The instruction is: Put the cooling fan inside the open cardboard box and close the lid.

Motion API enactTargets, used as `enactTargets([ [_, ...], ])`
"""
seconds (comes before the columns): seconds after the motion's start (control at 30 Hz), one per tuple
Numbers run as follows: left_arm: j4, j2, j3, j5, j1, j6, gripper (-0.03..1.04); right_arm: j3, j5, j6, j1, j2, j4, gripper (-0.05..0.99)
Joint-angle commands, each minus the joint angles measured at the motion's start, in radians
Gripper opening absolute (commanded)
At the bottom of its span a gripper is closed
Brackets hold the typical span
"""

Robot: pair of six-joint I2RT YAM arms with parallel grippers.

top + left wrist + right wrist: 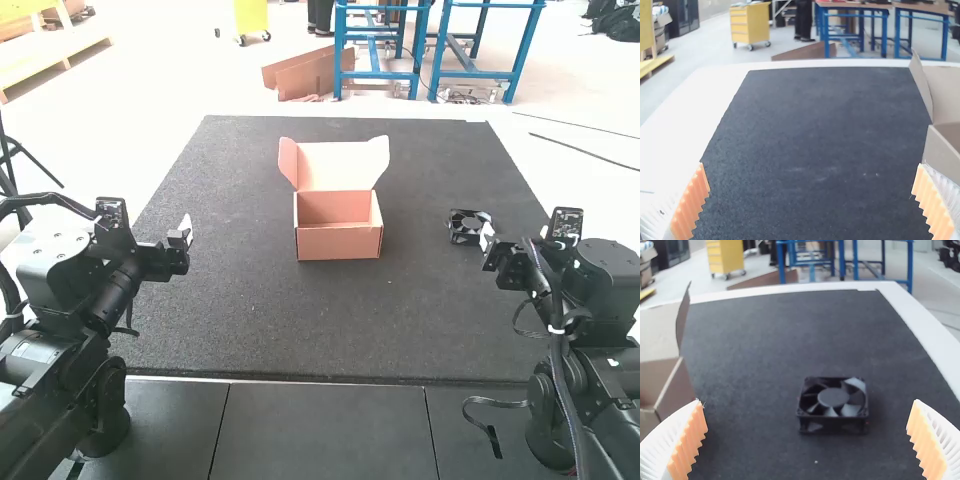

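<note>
The fan (833, 404) is black, with a square frame, a round hub and curved blades. It lies flat on the mat (250, 300), blades facing up, on the right side of the table. Nothing lies on it or against it. The mat is dark and grainy and covers most of the white table (120, 150).

The right gripper (488, 238) is near the mat's right edge, just beside the fan and pointed toward it. Its fingers are spread wide. In the right wrist view the fan sits on the mat just beyond the orange pads (686, 445), about midway between the two fingers, and touches neither.

The box (338, 228) stands near the middle of the mat, well apart from the fan and to its left, with bare mat between them. It is plain brown cardboard, and its top is open. The lid (335, 163) stands up from the far wall with a small tab on each side. What can be seen of the inside is plain cardboard wall.

The left gripper (184, 232) is above the mat's left edge, well apart from the box, with its fingers spread wide too. In the left wrist view the box's near corner shows just past one pad (929, 206).
</note>
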State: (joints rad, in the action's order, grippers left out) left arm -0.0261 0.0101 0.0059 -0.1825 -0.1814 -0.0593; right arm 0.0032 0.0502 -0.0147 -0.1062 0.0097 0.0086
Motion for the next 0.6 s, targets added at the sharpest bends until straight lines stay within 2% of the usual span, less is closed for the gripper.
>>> enactTargets([
  [0.0,0.009,-0.01,-0.007,0.008,0.003,0.013,0.96,-0.003,0.005,0.021,0.014,-0.013,0.013,0.92],
  [0.13,0.057,-0.01,-0.006,0.009,0.003,-0.005,0.97,-0.003,0.019,0.028,0.014,-0.013,0.097,0.92],
  [0.3,0.19,-0.012,-0.007,0.009,0.007,0.05,0.97,-0.003,0.039,0.018,0.011,-0.013,0.188,0.92],
  [0.4,0.249,-0.01,-0.007,0.014,0.003,0.056,0.97,0.001,0.039,0.005,0.013,-0.013,0.24,0.92],
  [0.57,0.338,-0.01,0.005,0.029,0.002,0.064,0.97,0.055,0.037,-0.018,0.013,-0.008,0.246,0.92],
])
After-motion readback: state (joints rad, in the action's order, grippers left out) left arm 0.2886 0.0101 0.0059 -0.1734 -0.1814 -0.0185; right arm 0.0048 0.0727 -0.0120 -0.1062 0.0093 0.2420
